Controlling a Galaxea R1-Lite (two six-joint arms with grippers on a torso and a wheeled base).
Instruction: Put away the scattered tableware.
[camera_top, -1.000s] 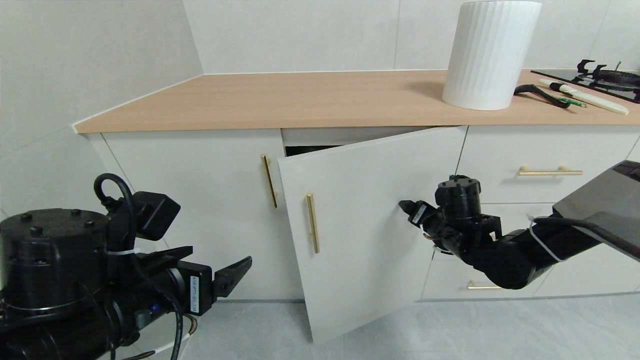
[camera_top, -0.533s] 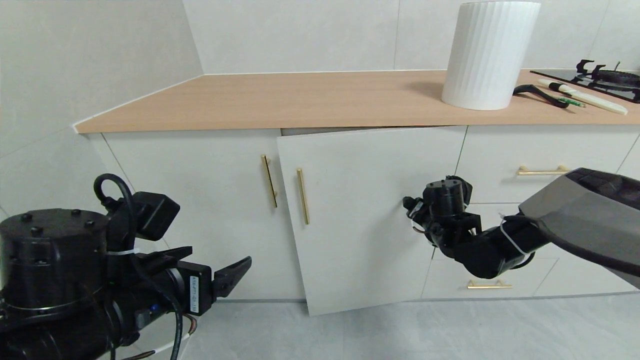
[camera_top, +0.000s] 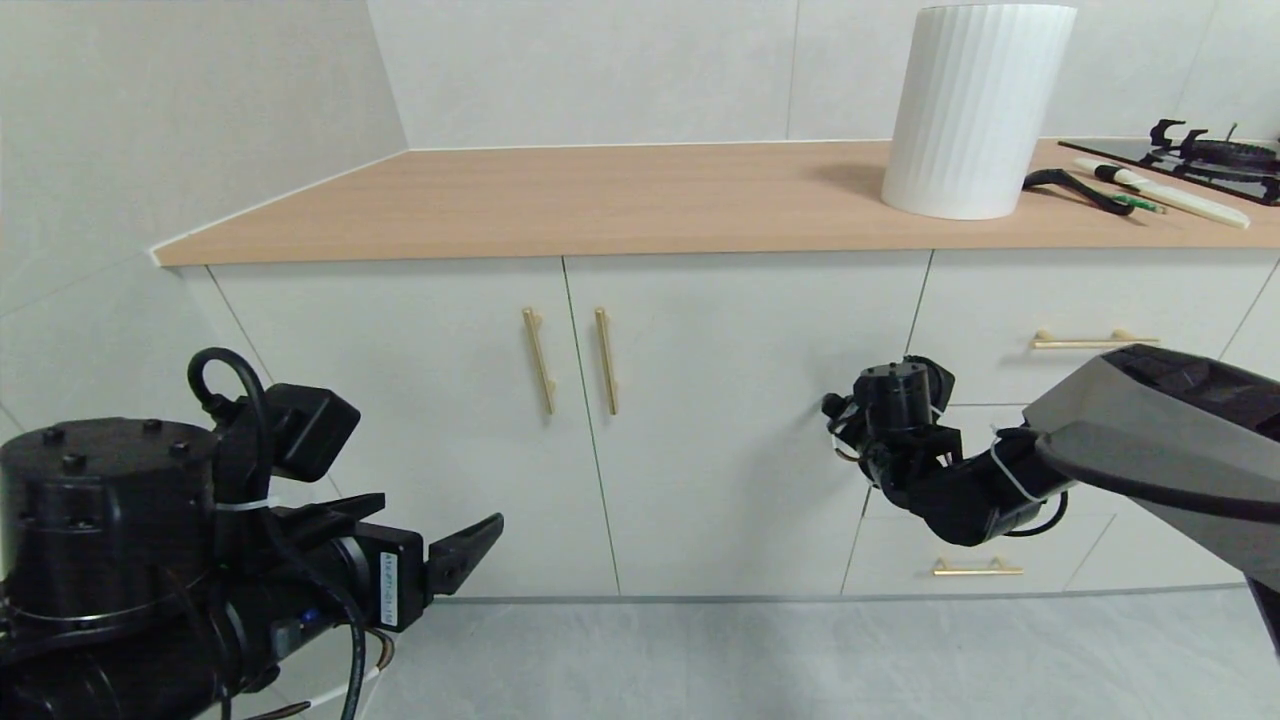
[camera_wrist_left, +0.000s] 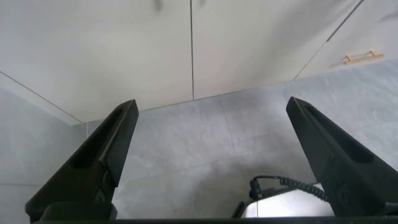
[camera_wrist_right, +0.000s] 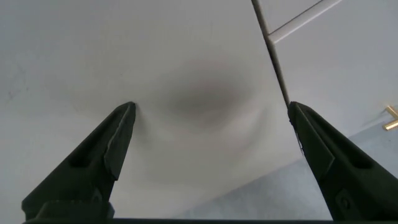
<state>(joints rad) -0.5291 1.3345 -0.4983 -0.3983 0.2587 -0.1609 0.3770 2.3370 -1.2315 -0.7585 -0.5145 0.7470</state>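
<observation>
Scattered utensils lie at the far right of the wooden countertop (camera_top: 560, 200): a black utensil (camera_top: 1075, 188), a white-handled knife (camera_top: 1175, 197) and a small green piece (camera_top: 1140, 204). My right gripper (camera_top: 832, 412) rests against the face of the right cabinet door (camera_top: 720, 420), which sits flush and closed. In the right wrist view the right gripper (camera_wrist_right: 211, 109) is open, with the door panel (camera_wrist_right: 199, 81) just beyond its fingertips. Low at the left, away from the cabinet, hangs my left gripper (camera_top: 468, 548). The left gripper (camera_wrist_left: 211, 106) is open and empty above the grey floor (camera_wrist_left: 205, 149).
A tall white ribbed container (camera_top: 975, 110) stands on the counter beside the utensils, with a black stove (camera_top: 1215, 155) behind them. The two doors carry gold handles (camera_top: 605, 360); drawers with gold handles (camera_top: 1095, 340) lie to the right. Walls close off the left corner.
The right cabinet door has swung from ajar to fully shut, with my right gripper following it in toward the cabinet. The left arm has stayed still.
</observation>
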